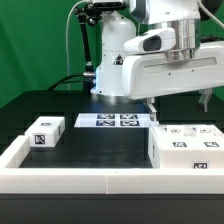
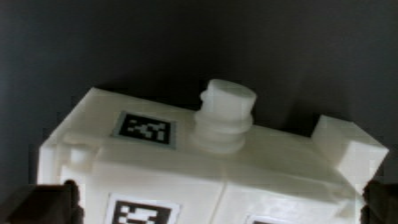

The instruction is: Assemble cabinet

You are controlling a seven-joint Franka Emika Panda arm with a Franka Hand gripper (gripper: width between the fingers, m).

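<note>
Border rail (image 1: 100,180) fronts the cabinet (image 1: 185,150) (peg (image 2: 226,112) visible only from wrist).

- The exterior view is taken from low, just outside the border rail (image 1: 80,178), facing the arm (image 1: 115,50) across the table (image 1: 40,105), at middling range.
- The wrist view is aimed steeply down, close upon the cabinet (image 2: 231,165).
- The cabinet, the gripper's fingers and the table are shared by both views.

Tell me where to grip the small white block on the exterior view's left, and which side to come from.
Take the small white block from above, closing on two opposite upright sides. It sits flat with its tagged face up, and bare table beside it leaves those sides free. The border rail close in front would probably hinder a level approach.
</note>
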